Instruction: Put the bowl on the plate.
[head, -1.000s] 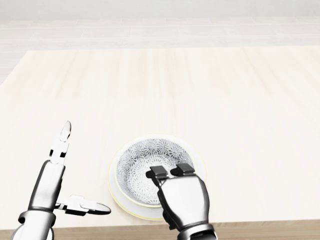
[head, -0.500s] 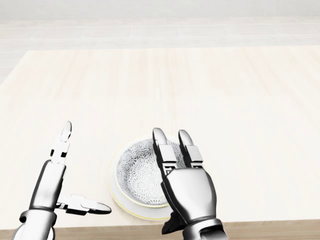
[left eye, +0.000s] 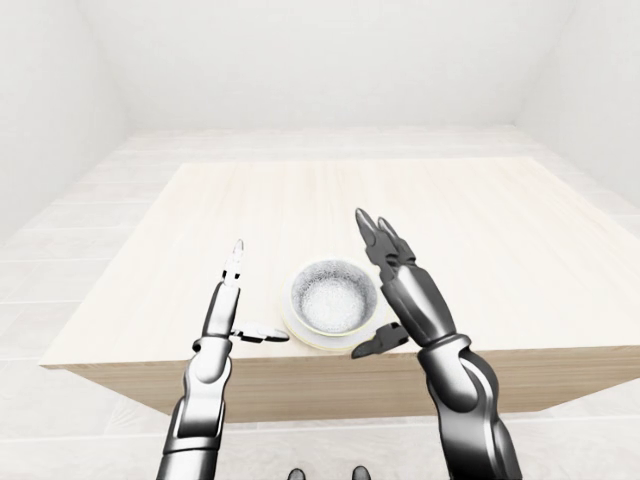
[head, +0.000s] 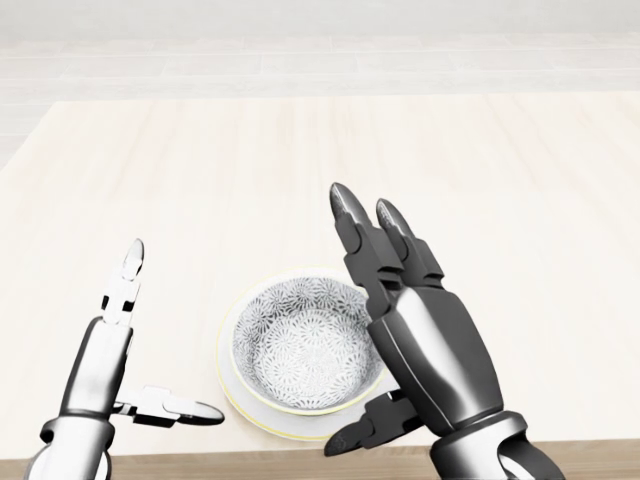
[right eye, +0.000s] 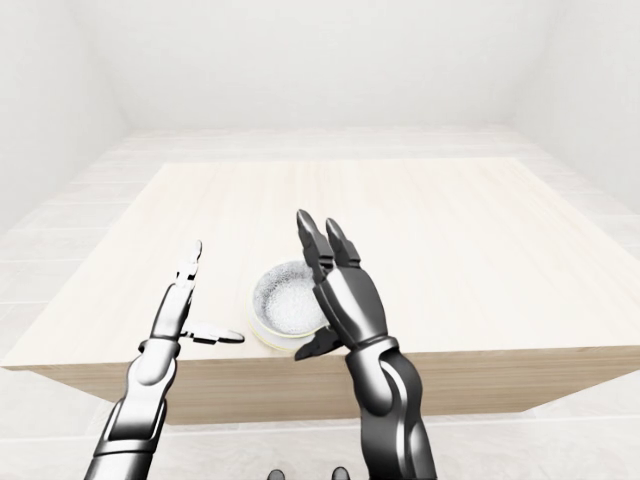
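**Right hand (head: 420, 350) lifted out of bowl (head: 300, 345)**

Raised since a second ago from inside the bowl to above its right rim, fingers (head: 355, 235) now straight and spread, pinching nothing. Bowl resting on yellow-edged plate (head: 224, 365), near bottom edge of bench (head: 300, 170) in head view. Left hand (head: 100, 360) also spread, apart from plate.

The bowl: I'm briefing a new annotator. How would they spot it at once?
On the pale wooden table, look near the head view's bottom edge, between the open left hand and right hand. The round white bowl sits there on a plain cream plate; its grey floral-patterned inside sets it apart.
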